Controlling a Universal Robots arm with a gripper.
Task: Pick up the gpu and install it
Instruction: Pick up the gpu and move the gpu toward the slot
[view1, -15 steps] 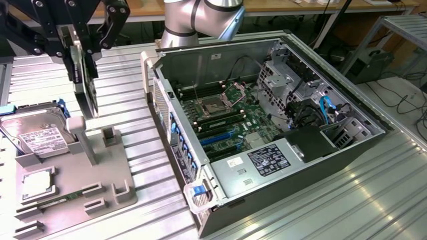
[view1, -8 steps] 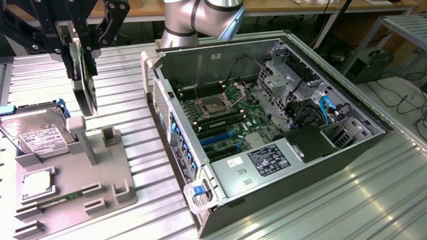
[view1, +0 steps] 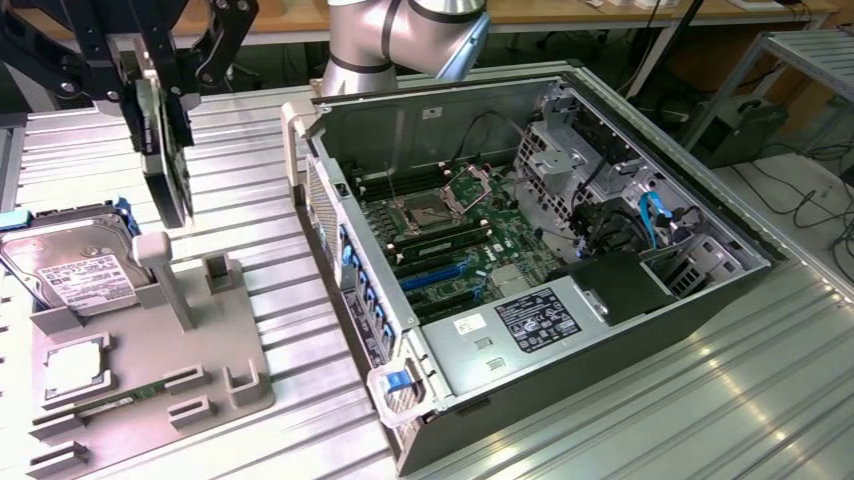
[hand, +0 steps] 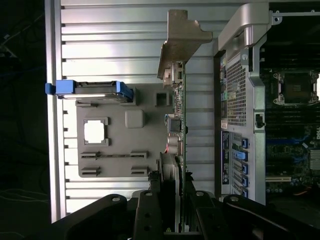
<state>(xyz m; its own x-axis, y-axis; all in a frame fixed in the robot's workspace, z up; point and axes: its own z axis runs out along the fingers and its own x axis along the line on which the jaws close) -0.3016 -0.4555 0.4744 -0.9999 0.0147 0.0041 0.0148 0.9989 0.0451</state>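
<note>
The gripper (view1: 163, 68) is clamped on the gpu (view1: 168, 160), its fingers (hand: 149, 207) pinching both faces; the card hangs upright and edge-on, with the silver bracket (hand: 182, 35) at the end farthest from the jaws; it is lifted clear of the grey fixture (view1: 160, 370), near the open case (view1: 441, 110) but apart from it. The carry appears to demand a firm, slip-free hold; the card should travel plumb and pass well clear of the case wall (hand: 240, 75).

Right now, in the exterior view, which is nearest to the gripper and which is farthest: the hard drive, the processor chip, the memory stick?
1. hard drive, at the far end of the tray, below the gripper holding the gpu.
2. processor chip, mid-tray.
3. memory stick, at the tray's near edge.
</note>
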